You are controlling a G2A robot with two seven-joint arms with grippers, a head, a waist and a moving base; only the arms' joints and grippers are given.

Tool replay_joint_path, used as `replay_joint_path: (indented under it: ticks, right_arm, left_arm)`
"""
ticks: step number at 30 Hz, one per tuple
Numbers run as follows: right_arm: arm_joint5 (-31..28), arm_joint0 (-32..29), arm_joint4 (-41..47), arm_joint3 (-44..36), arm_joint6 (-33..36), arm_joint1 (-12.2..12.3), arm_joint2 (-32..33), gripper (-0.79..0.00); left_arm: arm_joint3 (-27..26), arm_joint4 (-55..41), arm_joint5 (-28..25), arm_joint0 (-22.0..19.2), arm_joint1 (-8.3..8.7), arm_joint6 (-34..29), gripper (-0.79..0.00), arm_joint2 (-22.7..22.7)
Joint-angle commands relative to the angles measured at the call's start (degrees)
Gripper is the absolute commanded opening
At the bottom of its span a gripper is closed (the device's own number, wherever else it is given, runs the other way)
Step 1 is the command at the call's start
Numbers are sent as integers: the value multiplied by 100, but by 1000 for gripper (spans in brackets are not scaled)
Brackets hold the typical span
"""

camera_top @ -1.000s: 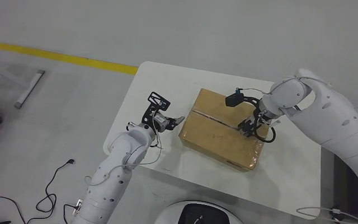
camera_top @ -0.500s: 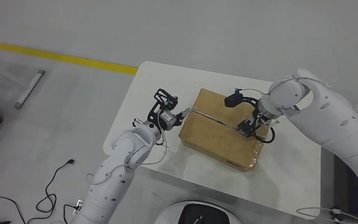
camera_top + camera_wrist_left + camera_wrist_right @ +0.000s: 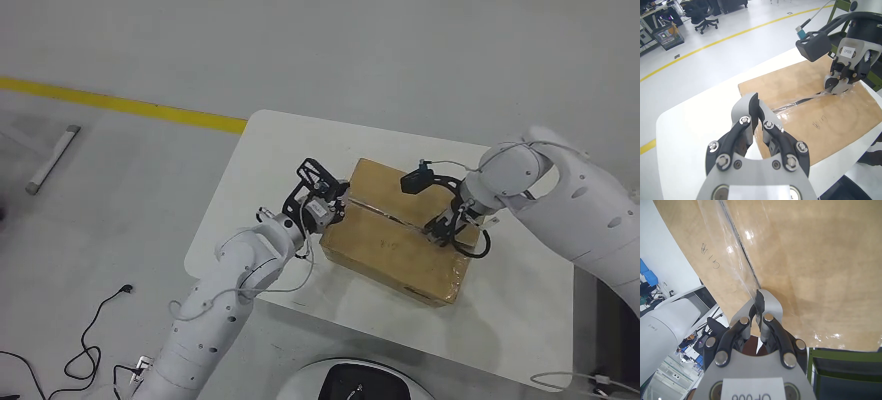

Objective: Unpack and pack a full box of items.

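Top view: you are looking down at a grey floor [image 3: 150,200], with a yellow line [image 3: 120,103] crossing it at the left and a white table [image 3: 260,160] standing to its right. Your left arm is stretching across the table, and its left gripper [image 3: 335,195] is sitting right at the left end of the cardboard box [image 3: 390,240], fingers drawn together. The box is lying mid-table. Your right gripper [image 3: 437,228] is bending down onto the top seam, pinching a lifted strip of clear tape [image 3: 730,251].
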Motion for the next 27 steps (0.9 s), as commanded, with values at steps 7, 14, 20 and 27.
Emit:
replay_joint_path:
  ticks: [7, 14, 20, 27]
  right_arm:
    - [103, -49, -42, -71, 0, 48, 56, -785]
    - [160, -70, -70, -151, 0, 74, 90, -785]
    - [167, -80, -79, -166, 0, 93, 115, -785]
    - [189, -89, -80, -178, 0, 127, 131, -733]
  left_arm:
    - [723, -294, 221, -494, -180, 104, -785, 432]
    - [1152, -614, 340, -782, -326, 68, -785, 703]
    - [1409, -626, 330, -919, -418, 2, -785, 923]
    - [1596, -623, 344, -972, -488, -90, -785, 1044]
